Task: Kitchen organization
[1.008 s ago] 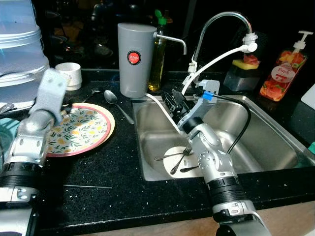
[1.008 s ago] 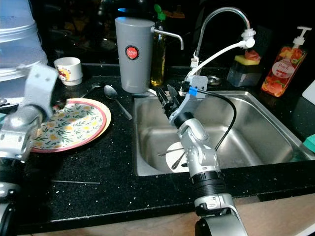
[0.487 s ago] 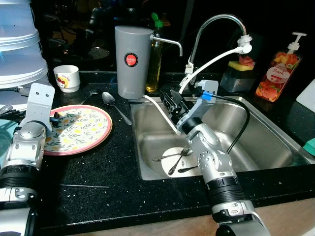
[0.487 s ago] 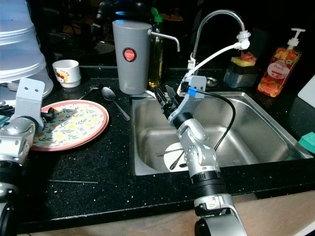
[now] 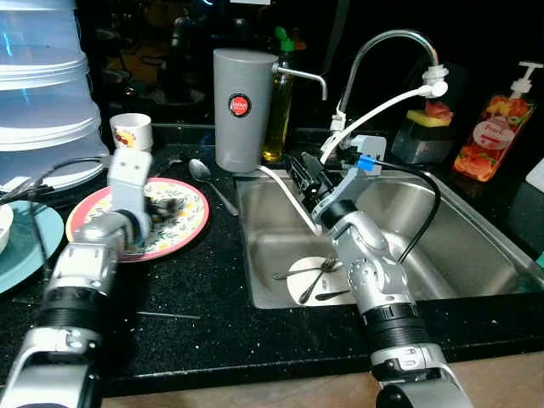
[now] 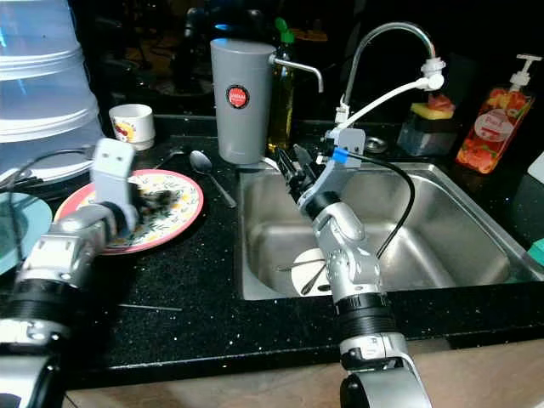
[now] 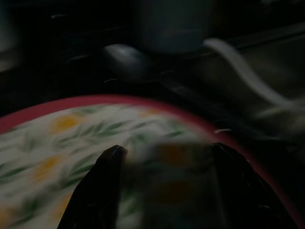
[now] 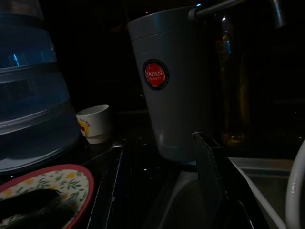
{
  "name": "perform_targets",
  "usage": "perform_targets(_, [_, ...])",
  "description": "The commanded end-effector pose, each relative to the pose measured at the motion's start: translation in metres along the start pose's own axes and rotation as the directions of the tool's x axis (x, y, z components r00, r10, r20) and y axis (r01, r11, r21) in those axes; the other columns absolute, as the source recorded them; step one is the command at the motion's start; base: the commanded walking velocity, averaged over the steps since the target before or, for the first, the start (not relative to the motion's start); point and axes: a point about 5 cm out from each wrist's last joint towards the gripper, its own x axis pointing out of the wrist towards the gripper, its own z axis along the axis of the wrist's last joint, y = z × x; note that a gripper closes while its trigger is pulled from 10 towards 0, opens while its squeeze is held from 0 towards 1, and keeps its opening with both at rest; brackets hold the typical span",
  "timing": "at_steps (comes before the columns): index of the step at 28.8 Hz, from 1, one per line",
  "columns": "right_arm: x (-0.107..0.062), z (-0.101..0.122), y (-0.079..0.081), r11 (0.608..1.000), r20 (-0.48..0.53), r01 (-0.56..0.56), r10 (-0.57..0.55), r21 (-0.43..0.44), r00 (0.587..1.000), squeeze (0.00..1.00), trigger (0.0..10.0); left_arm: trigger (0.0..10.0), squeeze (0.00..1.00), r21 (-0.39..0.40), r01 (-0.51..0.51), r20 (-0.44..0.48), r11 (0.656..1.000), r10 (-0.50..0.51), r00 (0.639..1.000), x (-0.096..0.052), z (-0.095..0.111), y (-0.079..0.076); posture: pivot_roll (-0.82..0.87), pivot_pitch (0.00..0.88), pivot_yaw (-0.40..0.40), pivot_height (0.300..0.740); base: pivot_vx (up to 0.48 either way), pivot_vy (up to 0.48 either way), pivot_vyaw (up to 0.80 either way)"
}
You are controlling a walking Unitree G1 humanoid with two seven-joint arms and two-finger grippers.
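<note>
The left gripper [image 5: 161, 205] hangs low over the floral plate [image 5: 183, 223], which lies flat on the black counter [image 5: 195, 289] at about 9 o'clock from the sink [image 5: 476, 246]; in the left wrist view its two black fingers [image 7: 102, 186] stand moderately apart over the plate's patterned face with nothing between them, their tips close above it, though whether they touch it cannot be told. The plate looks like a rigid glazed or melamine dish: stiff, fairly light, slick on its face, and liable to chip or clatter if it slides off the counter edge, so the sensible hold is a pinch across the raised pink rim, one finger under and one over, on the side nearest the arm. Being round it has no long axis and faces straight up. The spoon [image 5: 206, 178] beside it does have one: bowl toward 11 o'clock near the grey dispenser [image 5: 241, 106], handle running down toward 5 o'clock and the sink's corner. It is thin, hard and slippery, best taken at mid-handle. The right gripper [image 5: 309, 177] is held above the sink's far-left corner, pointing toward 11 o'clock at the dispenser, its fingers slightly parted and empty. In the basin a small white plate [image 5: 308, 281] carries a fork [image 5: 316, 274] and other cutlery lying roughly 3 to 9 o'clock. A white cup [image 5: 132, 130] stands at 12 o'clock from the floral plate
</note>
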Motion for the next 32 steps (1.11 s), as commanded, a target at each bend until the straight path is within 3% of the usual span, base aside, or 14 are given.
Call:
perform_targets(1, [0.001, 0.001, -0.002, 1.0, -0.006, 0.001, -0.001, 0.004, 1.0, 0.0, 10.0, 10.0, 0.0, -0.073, 0.123, -0.105, 0.99, -0.13, 0.986, 0.003, -0.029, -0.021, 0.06, 0.025, -0.067, 0.74, 0.0, 0.0, 0.0])
perform_targets(3, [0.001, 0.001, -0.002, 1.0, -0.006, 0.001, -0.001, 0.004, 1.0, 0.0, 10.0, 10.0, 0.0, -0.073, 0.123, -0.105, 0.99, -0.13, 0.986, 0.003, -0.029, -0.021, 0.06, 0.025, -0.067, 0.74, 0.0, 0.0, 0.0])
perform_targets(4, [0.001, 0.001, -0.002, 1.0, -0.007, 0.002, -0.002, 0.004, 1.0, 0.0, 10.0, 10.0, 0.0, -0.109, 0.259, -0.098, 0.96, -0.27, 0.958, 0.001, -0.031, -0.041, 0.07, 0.027, -0.069, 0.74, 0.0, 0.0, 0.0])
perform_targets(5, [0.001, 0.001, -0.002, 1.0, -0.007, 0.002, -0.002, 0.004, 1.0, 0.0, 10.0, 10.0, 0.0, -0.109, 0.259, -0.098, 0.96, -0.27, 0.958, 0.001, -0.031, -0.041, 0.07, 0.027, -0.069, 0.74, 0.0, 0.0, 0.0])
perform_targets(8, [0.002, 0.001, -0.002, 1.0, -0.007, 0.0, 0.0, 0.003, 1.0, 0.0, 10.0, 10.0, 0.0, -0.135, 0.393, -0.045, 0.91, -0.401, 0.915, -0.001, -0.026, -0.062, 0.07, 0.027, -0.069, 0.74, 0.0, 0.0, 0.0])
perform_targets(16, [0.003, 0.003, -0.003, 1.0, -0.005, -0.001, 0.001, 0.0, 1.0, 0.0, 10.0, 10.0, 0.0, -0.156, 0.46, 0.091, 0.874, -0.451, 0.888, -0.003, 0.002, -0.07, 0.06, 0.031, -0.073, 0.74, 0.0, 0.0, 0.0])
perform_targets(17, [0.003, 0.004, -0.003, 1.0, -0.003, -0.002, 0.002, -0.001, 1.0, 0.0, 10.0, 10.0, 0.0, -0.127, 0.415, 0.094, 0.901, -0.406, 0.909, -0.002, 0.008, -0.064, 0.06, 0.03, -0.074, 0.74, 0.0, 0.0, 0.0])
perform_targets(21, [0.004, 0.004, -0.003, 1.0, 0.0, -0.002, 0.002, -0.001, 1.0, 0.0, 10.0, 10.0, 0.0, -0.083, 0.337, 0.114, 0.938, -0.327, 0.938, -0.001, 0.016, -0.054, 0.06, 0.029, -0.073, 0.74, 0.0, 0.0, 0.0])
perform_targets(23, [0.004, 0.005, -0.003, 1.0, 0.002, -0.002, 0.002, 0.0, 1.0, 0.0, 10.0, 10.0, 0.0, -0.031, 0.238, 0.167, 0.971, -0.229, 0.959, -0.002, 0.028, -0.043, 0.06, 0.029, -0.073, 0.74, 0.0, 0.0, 0.0])
perform_targets(25, [0.005, 0.006, -0.003, 1.0, 0.006, -0.003, 0.003, 0.001, 1.0, 0.0, 10.0, 10.0, 0.0, 0.049, 0.027, 0.246, 0.998, -0.038, 0.969, -0.005, 0.046, -0.021, 0.07, 0.032, -0.073, 0.74, 0.0, 0.0, 0.0])
perform_targets(26, [0.005, 0.007, -0.002, 1.0, 0.009, -0.005, 0.005, 0.003, 1.0, 0.0, 10.0, 10.0, 0.0, 0.083, -0.138, 0.294, 0.987, 0.108, 0.95, -0.011, 0.058, -0.003, 0.07, 0.032, -0.075, 0.74, 0.0, 0.0, 0.0])
perform_targets(29, [0.006, 0.007, -0.002, 1.0, 0.01, -0.006, 0.006, 0.004, 1.0, 0.0, 10.0, 10.0, 0.0, 0.086, -0.187, 0.303, 0.978, 0.153, 0.941, -0.013, 0.061, 0.003, 0.07, 0.032, -0.075, 0.74, 0.0, 0.0, 0.0])
perform_targets(32, [0.007, 0.008, 0.0, 1.0, 0.014, -0.015, 0.015, 0.009, 1.0, 0.0, 10.0, 10.0, 0.0, 0.109, -0.321, 0.25, 0.941, 0.287, 0.925, -0.021, 0.056, 0.028, 0.07, 0.032, -0.075, 0.74, 0.0, 0.0, 0.0])
